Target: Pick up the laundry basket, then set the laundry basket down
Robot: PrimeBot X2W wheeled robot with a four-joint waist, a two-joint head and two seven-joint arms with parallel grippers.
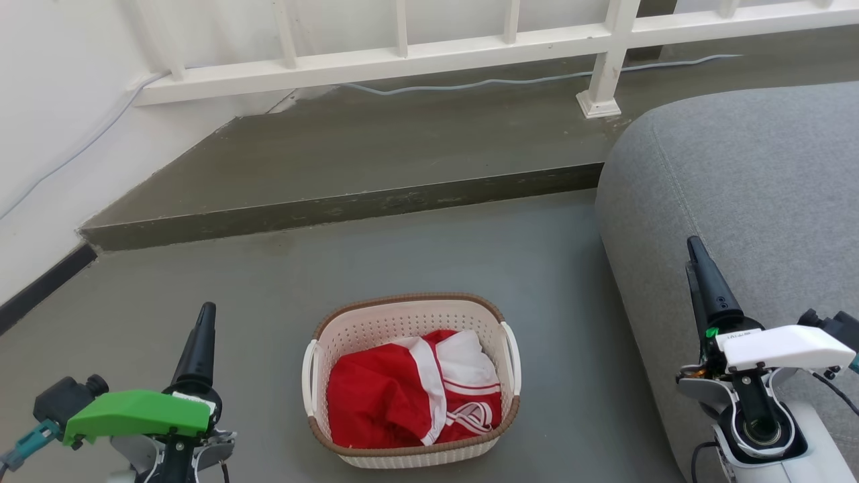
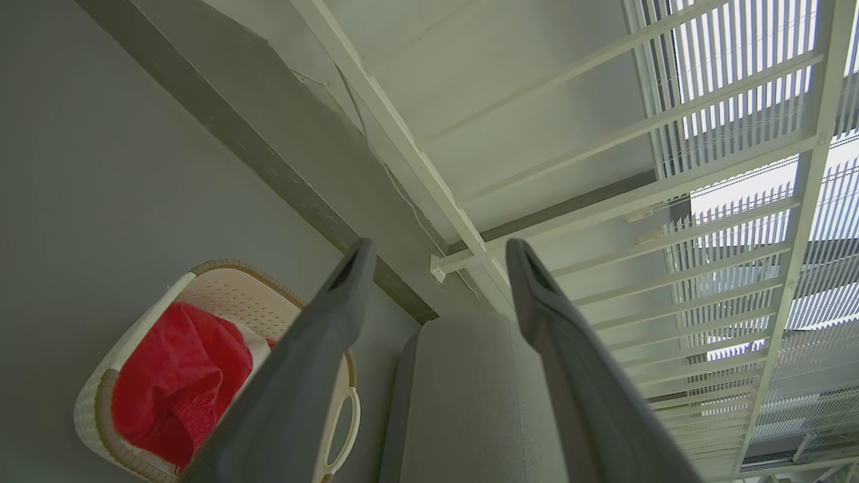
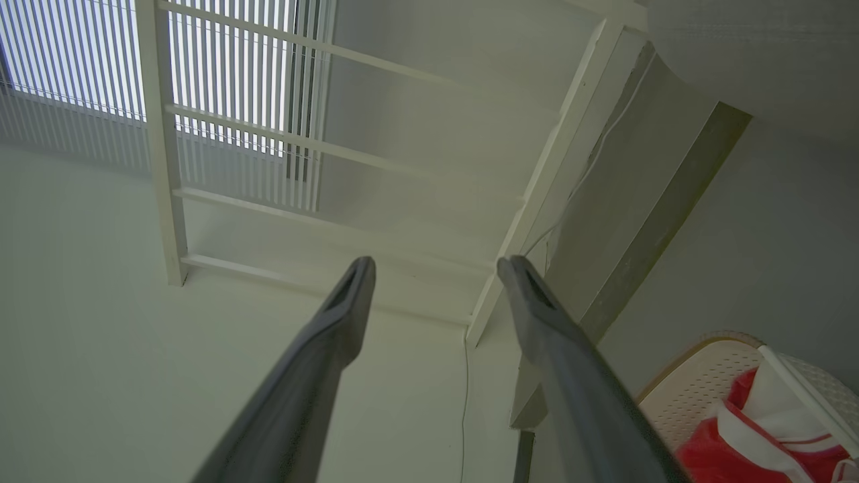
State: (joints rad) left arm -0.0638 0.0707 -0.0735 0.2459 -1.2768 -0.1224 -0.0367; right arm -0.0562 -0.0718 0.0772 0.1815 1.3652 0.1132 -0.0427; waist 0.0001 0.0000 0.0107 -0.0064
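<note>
We see the laundry basket [image 1: 402, 320] standing upright on the grey floor [image 1: 201, 302], near us and between our two arms; a red-and-white garment [image 1: 389, 402] lies crumpled inside it. Our left gripper [image 2: 436, 251] hangs to the basket's left, well apart from it, jaws spread wide with nothing between them; our right gripper [image 3: 435, 265] hangs to the basket's right, by the grey sofa [image 1: 738, 188], jaws likewise wide and empty. Beyond the basket a low step [image 1: 335, 208] rises; a white railing [image 1: 402, 57] runs along its far side.
</note>
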